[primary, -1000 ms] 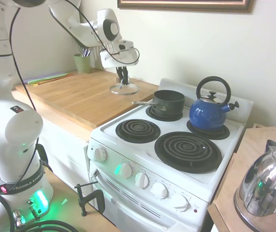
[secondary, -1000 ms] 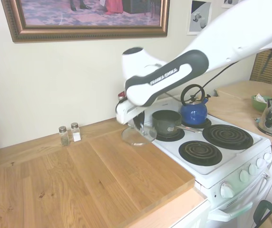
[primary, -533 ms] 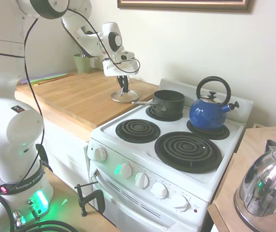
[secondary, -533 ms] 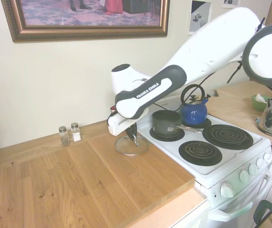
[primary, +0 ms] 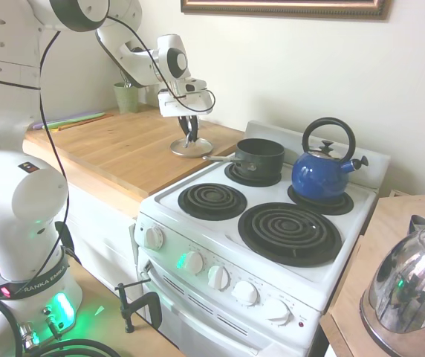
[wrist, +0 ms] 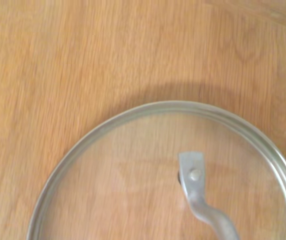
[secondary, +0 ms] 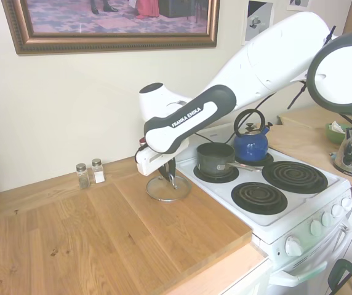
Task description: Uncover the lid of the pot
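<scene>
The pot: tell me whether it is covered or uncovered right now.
Uncovered. The pot stands open-topped on the back burner, and the lid lies on the wooden counter beside the stove, with the gripper at its loop handle.

Bright, even daylight, soft shadows; slightly hazy exterior views; wrist view soft, mildly blurred

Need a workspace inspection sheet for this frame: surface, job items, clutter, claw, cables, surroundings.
Surface: wooden countertop beside a white stove.
Job's things: lid sits flat on the countertop by the stove's edge; pot uncovered on a rear burner.
Clutter: two shakers, blue kettle, steel kettle, green cup.
Claw: claw at the lid's loop handle; open or shut cannot be told.
Cables: black cable along the arm.
Surroundings: framed picture on the wall.
</scene>
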Robot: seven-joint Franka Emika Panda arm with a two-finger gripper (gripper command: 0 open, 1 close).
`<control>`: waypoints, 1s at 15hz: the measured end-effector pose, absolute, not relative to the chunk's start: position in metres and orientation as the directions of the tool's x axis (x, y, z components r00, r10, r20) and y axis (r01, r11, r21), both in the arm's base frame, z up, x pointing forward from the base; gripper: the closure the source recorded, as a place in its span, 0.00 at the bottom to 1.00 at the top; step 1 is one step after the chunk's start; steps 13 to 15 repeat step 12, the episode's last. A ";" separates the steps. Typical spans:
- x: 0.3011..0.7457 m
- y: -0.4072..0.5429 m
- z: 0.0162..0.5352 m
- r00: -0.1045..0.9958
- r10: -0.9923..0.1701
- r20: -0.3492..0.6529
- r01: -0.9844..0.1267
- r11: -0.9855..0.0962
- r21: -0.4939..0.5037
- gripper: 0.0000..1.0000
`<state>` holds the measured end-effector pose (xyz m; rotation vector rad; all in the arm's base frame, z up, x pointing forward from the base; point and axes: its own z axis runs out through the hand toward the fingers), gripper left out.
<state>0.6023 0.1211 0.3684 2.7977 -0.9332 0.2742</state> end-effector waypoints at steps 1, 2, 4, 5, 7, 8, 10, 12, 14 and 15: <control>0.603 0.121 0.369 0.785 -0.577 0.227 -0.609 -0.786 0.107 0.00; 0.603 0.121 0.370 0.784 -0.581 0.220 -0.610 -0.786 0.100 0.00; 0.603 0.121 0.372 0.787 -0.586 0.196 -0.608 -0.790 0.081 0.00; 0.602 0.121 0.373 0.790 -0.584 0.185 -0.604 -0.794 0.071 0.00; 0.597 0.120 0.380 0.791 -0.582 0.187 -0.599 -0.800 0.045 0.00; 0.590 0.118 0.388 0.791 -0.580 0.194 -0.595 -0.803 0.027 0.00; 0.570 0.114 0.408 0.786 -0.579 0.216 -0.592 -0.806 -0.007 0.00; 0.548 0.107 0.423 0.776 -0.579 0.250 -0.588 -0.807 -0.044 0.00; 0.548 0.107 0.423 0.776 -0.579 0.250 -0.588 -0.807 -0.044 0.00; 0.548 0.107 0.423 0.776 -0.579 0.250 -0.588 -0.807 -0.044 0.00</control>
